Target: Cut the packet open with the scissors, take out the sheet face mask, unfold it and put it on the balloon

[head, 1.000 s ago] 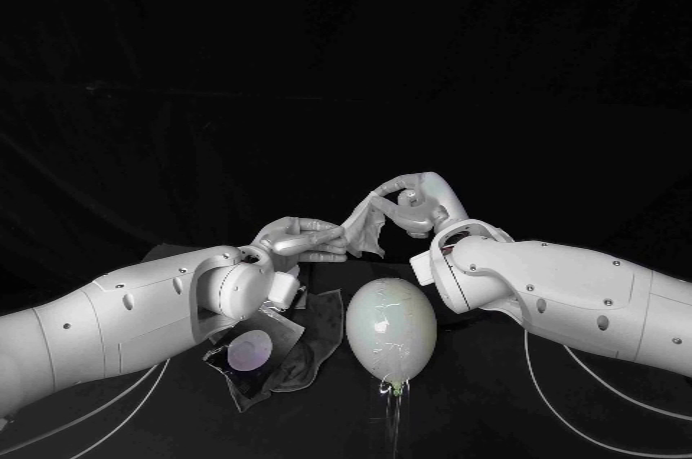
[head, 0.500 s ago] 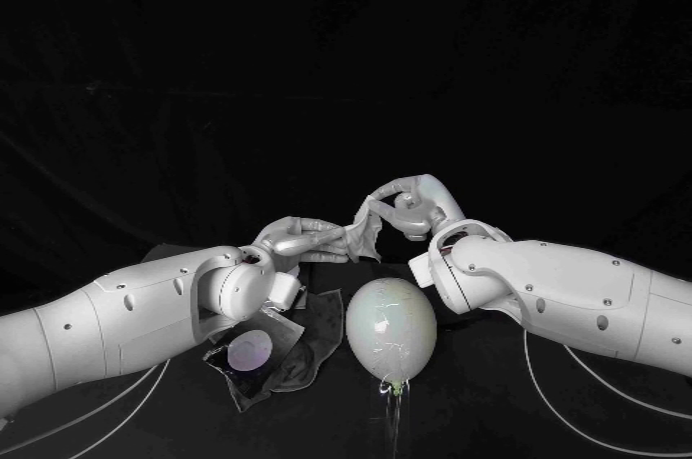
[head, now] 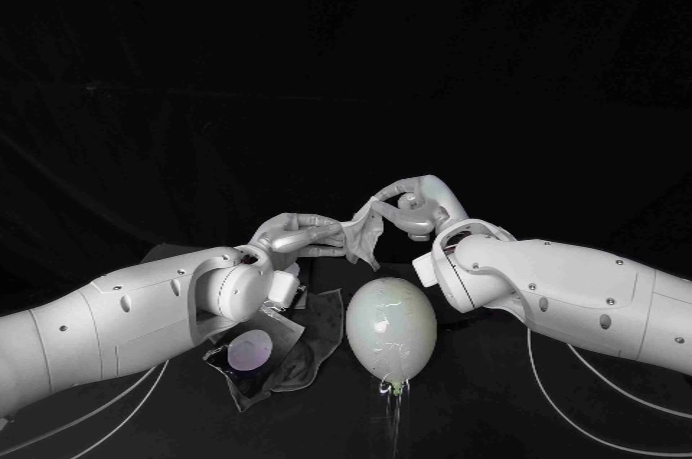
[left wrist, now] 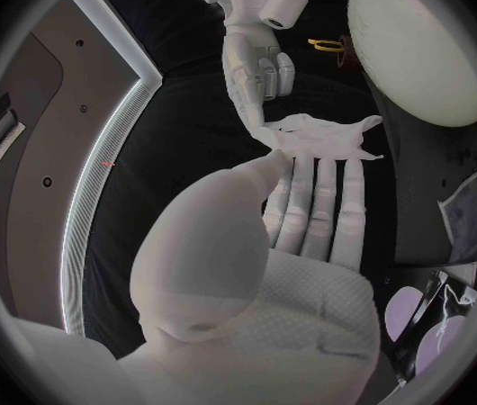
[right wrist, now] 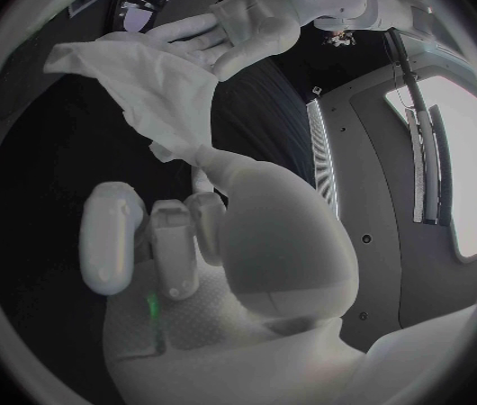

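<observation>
Left hand (head: 296, 237) and right hand (head: 414, 204) hold the mask (head: 361, 234) beyond the balloon (head: 391, 324); packet (head: 267, 354) alongside.

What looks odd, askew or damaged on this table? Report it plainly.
The white sheet face mask, held between the left hand and right hand, hangs bunched and twisted, not spread flat. The dark packet lies crumpled beside the pale oval balloon. Nothing looks spilled.
</observation>
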